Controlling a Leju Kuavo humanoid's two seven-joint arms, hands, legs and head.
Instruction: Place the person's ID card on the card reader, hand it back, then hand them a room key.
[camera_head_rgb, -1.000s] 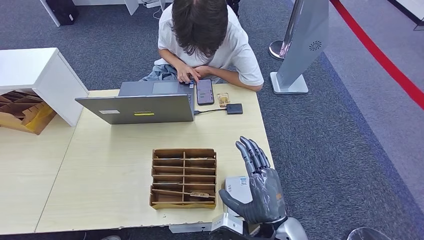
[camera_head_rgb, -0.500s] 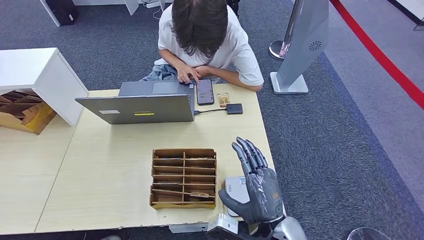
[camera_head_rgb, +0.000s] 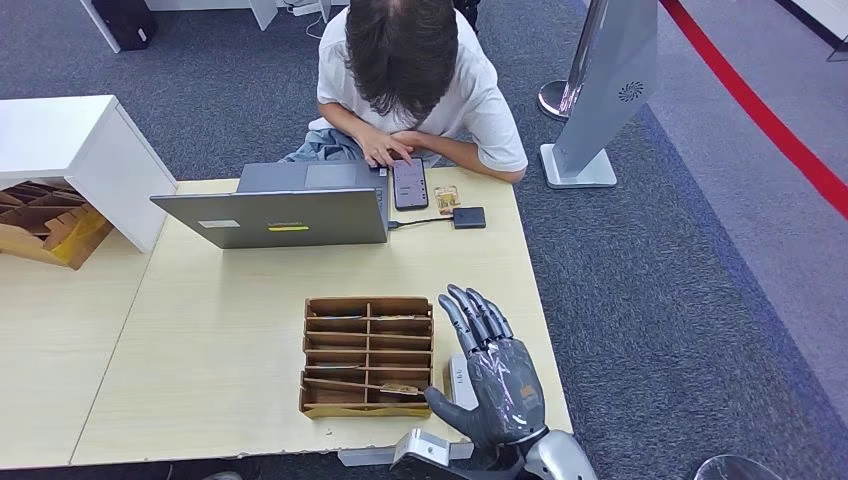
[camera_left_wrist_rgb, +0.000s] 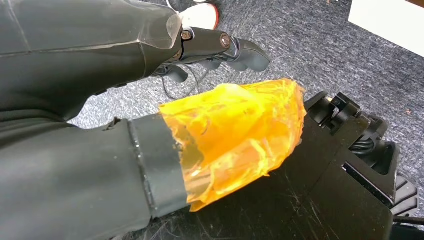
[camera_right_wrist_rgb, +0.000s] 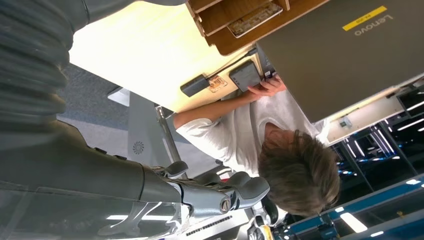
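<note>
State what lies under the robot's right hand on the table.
A white box-like device sits under the right hand; just its left edge shows, the hand covers the rest.

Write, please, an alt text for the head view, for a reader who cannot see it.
The robot's grey right hand, fingers apart and holding nothing, hovers over a small white box-shaped device at the near edge of a pale wooden table, beside a brown compartmented wooden tray. Across the table a person in a white T-shirt touches a black phone beside an open grey laptop.
</note>
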